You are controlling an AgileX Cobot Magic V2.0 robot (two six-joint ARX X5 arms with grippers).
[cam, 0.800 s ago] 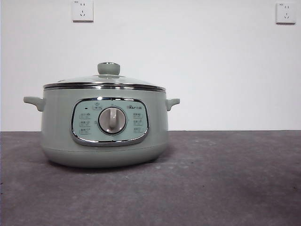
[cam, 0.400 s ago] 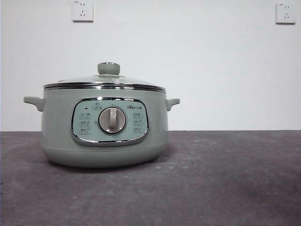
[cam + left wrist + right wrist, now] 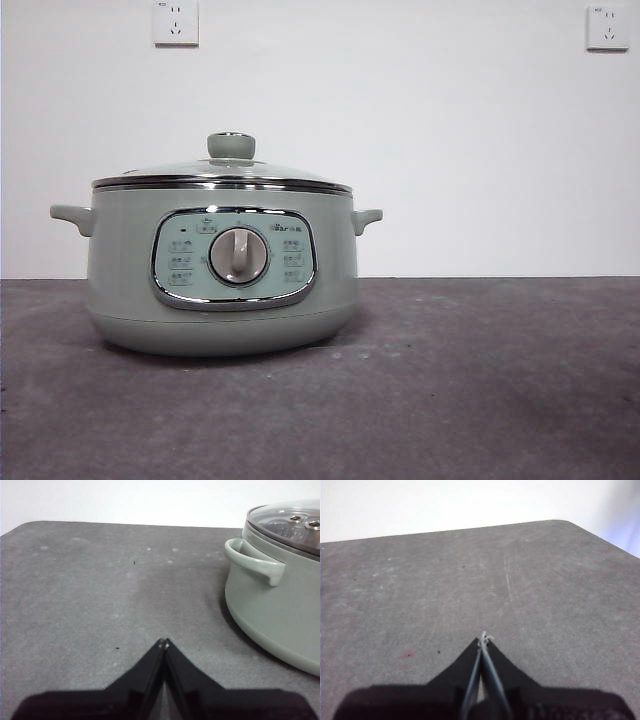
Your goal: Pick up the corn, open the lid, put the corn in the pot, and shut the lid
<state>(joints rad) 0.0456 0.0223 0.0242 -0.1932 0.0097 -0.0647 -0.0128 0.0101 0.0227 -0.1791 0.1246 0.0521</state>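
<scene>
The pale green pot (image 3: 220, 270) stands left of centre on the dark table, its dial facing me. Its glass lid (image 3: 222, 172) with the green knob sits shut on top. In the left wrist view the pot (image 3: 280, 605) and part of the lid (image 3: 290, 522) show to one side, with one side handle (image 3: 252, 560) towards the camera. My left gripper (image 3: 164, 642) is shut with nothing in it, low over bare table beside the pot. My right gripper (image 3: 484, 639) is shut over bare table, away from the pot. The corn is out of view.
Two wall sockets (image 3: 175, 22) (image 3: 608, 27) sit high on the white wall behind. The dark grey table (image 3: 480, 380) runs wide to the right of the pot; its rounded far corner (image 3: 565, 522) shows in the right wrist view.
</scene>
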